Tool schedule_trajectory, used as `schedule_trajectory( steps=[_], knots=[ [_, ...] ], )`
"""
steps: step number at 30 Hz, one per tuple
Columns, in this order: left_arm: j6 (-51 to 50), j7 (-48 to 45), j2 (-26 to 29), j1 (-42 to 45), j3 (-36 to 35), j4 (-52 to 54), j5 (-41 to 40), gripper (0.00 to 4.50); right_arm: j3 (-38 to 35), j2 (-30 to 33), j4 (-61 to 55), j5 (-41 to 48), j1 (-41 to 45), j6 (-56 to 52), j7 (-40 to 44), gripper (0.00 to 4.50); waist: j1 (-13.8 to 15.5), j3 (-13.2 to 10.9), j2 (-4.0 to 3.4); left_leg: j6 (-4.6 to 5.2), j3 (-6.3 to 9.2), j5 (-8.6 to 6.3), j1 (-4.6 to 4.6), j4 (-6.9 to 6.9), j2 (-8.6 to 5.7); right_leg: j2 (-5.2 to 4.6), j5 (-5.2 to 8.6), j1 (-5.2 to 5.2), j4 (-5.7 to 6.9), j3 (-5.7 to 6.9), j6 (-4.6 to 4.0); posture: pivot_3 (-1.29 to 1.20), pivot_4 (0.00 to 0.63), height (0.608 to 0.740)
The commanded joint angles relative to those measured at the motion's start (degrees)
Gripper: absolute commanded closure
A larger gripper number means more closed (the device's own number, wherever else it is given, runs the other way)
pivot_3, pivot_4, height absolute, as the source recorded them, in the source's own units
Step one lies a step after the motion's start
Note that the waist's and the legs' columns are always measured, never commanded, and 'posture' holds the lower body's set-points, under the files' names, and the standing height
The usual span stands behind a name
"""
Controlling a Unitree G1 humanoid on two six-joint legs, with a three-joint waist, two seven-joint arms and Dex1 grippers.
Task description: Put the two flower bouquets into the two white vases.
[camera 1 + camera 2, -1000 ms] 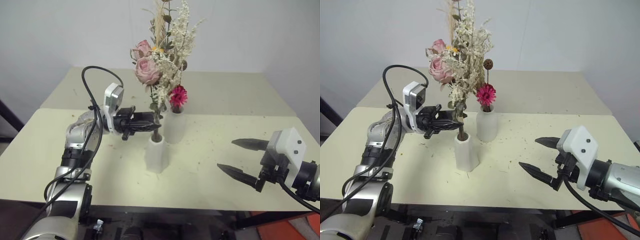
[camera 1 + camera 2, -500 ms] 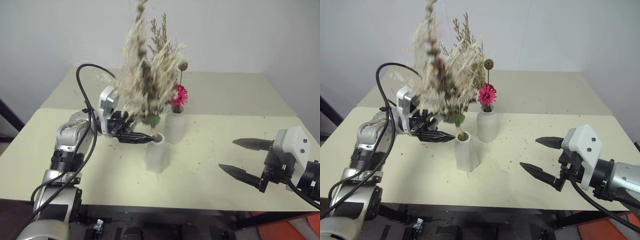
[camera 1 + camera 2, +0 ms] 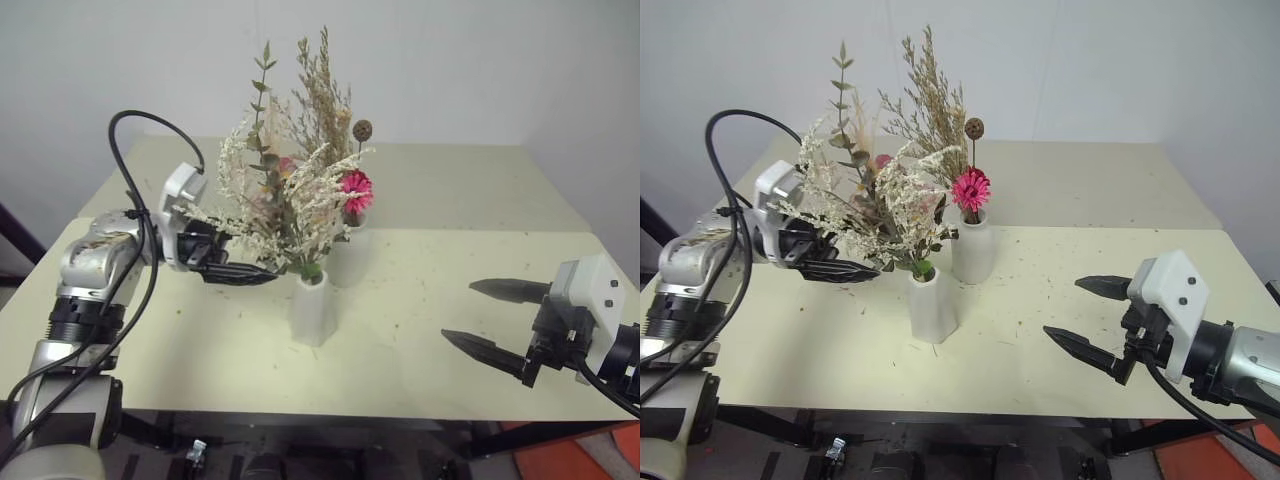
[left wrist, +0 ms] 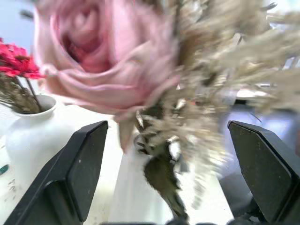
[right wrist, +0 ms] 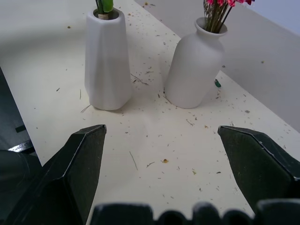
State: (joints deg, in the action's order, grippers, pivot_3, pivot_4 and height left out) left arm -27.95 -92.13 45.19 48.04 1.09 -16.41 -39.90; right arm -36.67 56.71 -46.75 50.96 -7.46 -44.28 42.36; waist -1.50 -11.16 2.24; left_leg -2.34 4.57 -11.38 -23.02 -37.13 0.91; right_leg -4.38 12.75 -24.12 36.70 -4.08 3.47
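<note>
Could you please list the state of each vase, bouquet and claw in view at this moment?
Slim tapered vase: upright on the table, holding the rose bouquet's stems.
Rounded vase: upright, holding the grass bouquet.
Rose bouquet: in the slim vase, leaning toward the left claw, not gripped.
Grass bouquet with magenta flower: standing in the rounded vase.
Left claw: open, beside the rose bouquet.
Right claw: open, empty, apart from the vases.

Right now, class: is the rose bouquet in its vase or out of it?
In. The rose bouquet has its stems inside the slim white vase, leaning toward the open left gripper.
</note>
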Motion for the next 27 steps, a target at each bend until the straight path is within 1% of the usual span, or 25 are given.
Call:
schedule_trajectory(
  steps=[1,4,6,10,12,15,21,24,27],
  knots=[
    [-2.45,-0.23,1.89,1.68,-5.42,1.72,-3.91,0.03,-2.05,0.65,0.41,0.65,0.52,0.84,0.88,0.00,0.05,0.00,0.00,0.00,0.00,0.00,0.00,0.00,0.00,0.00,0.00,0.00,0.00,0.00,0.00,0.00,0.150,0.740],
    [-7.47,1.12,2.85,4.42,-10.69,2.09,-8.48,0.03,-1.45,1.10,1.14,0.20,1.08,0.93,1.44,0.00,0.08,0.00,0.00,0.00,0.00,0.00,-0.07,0.00,0.01,0.00,0.00,-0.05,-0.01,0.01,0.00,0.00,0.150,0.740],
    [-9.06,1.69,3.55,5.00,-12.86,3.19,-9.95,0.03,-1.24,1.36,1.53,-0.03,1.36,0.99,1.83,0.00,0.08,0.00,0.00,0.00,0.00,0.00,-0.07,0.00,0.00,0.00,0.00,-0.05,-0.02,0.02,0.00,0.00,0.150,0.740],
    [-9.75,1.77,7.14,2.66,-14.58,6.46,-8.82,0.03,-1.42,1.89,2.22,-0.29,1.75,0.98,2.45,0.00,-0.34,0.00,0.00,0.00,-0.01,0.00,-0.01,0.02,0.01,0.00,0.01,-0.03,-0.01,0.00,0.00,0.00,0.150,0.740],
    [-9.15,2.01,10.15,-1.02,-16.21,6.97,-7.22,0.03,-2.10,2.04,2.56,-0.31,1.56,0.92,2.97,0.00,-0.62,0.00,-0.01,0.00,-0.01,0.00,0.05,0.02,0.02,0.00,0.01,-0.01,0.02,0.00,0.00,0.00,0.150,0.740],
    [-8.17,2.54,13.26,-6.20,-19.15,7.95,-6.13,0.03,-3.04,2.07,2.88,-0.47,1.05,0.85,3.87,0.00,-1.04,0.00,-0.01,0.00,-0.03,0.00,0.11,0.07,0.03,0.01,0.02,0.02,0.03,-0.02,-0.02,0.00,0.150,0.740],
    [-6.50,0.95,21.38,-21.55,-27.95,12.58,-3.39,0.03,-5.96,2.64,5.88,-0.82,0.17,0.98,7.16,0.00,-0.95,0.00,-0.01,0.00,-0.05,0.00,0.04,0.17,0.08,0.01,0.05,-0.09,-0.03,0.00,-0.07,0.00,0.150,0.740],
    [-6.18,0.71,23.25,-28.15,-31.10,15.60,-2.38,0.03,-6.28,3.37,8.31,-1.69,0.47,1.53,9.08,0.00,-0.62,0.00,-0.01,0.00,-0.06,0.00,0.09,0.17,0.08,-0.01,0.07,-0.05,-0.03,0.00,-0.10,0.00,0.150,0.740],
    [-5.00,1.61,22.61,-33.41,-33.03,19.04,-1.54,0.03,-6.17,4.25,11.29,-2.39,1.57,2.10,11.04,0.00,-0.38,0.00,-0.01,-0.01,-0.07,-0.01,0.15,0.17,0.08,-0.02,0.24,-0.01,-0.01,0.00,-0.39,0.00,0.150,0.740]
  ],
)
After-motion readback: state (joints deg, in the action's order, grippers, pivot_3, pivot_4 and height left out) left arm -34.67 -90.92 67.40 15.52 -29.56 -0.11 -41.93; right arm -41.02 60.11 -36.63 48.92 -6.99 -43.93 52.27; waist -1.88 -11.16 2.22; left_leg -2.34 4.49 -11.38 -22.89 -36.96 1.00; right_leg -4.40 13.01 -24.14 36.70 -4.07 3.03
